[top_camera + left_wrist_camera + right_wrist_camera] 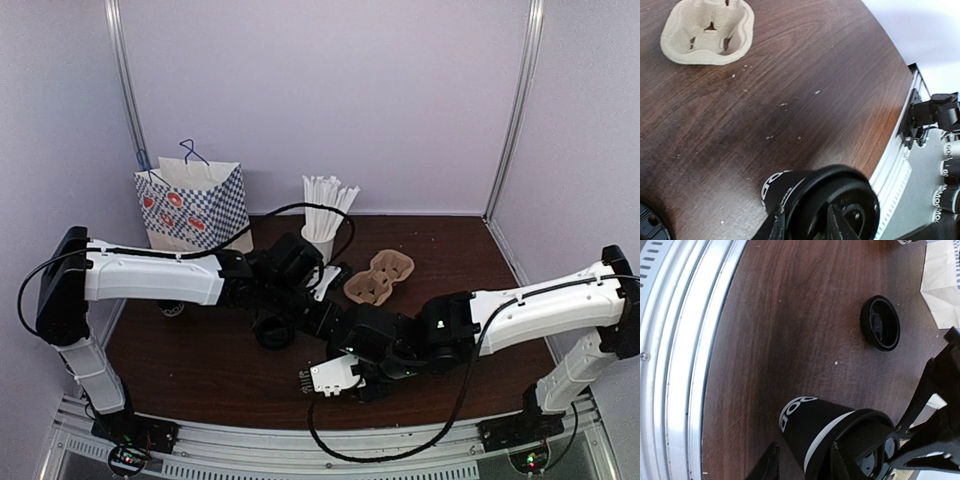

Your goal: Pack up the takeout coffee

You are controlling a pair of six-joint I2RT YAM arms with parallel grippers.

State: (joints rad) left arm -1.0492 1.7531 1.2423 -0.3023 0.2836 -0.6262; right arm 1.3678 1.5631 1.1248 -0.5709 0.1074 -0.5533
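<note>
Dark wood table (200, 370): takeout coffee (807, 427), lid on, sits near the front edge where both arms meet. Right gripper (802, 467) is opening at the lid rim. Left gripper (807, 225) has its fingers straddling the lid rim, can't tell if it's clamped.

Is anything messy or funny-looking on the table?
Yes, two things. A spare black lid lies by itself on the table, not on any cup. Little white specks are also scattered over the wood near the cardboard cup carrier, like crumbs.
</note>
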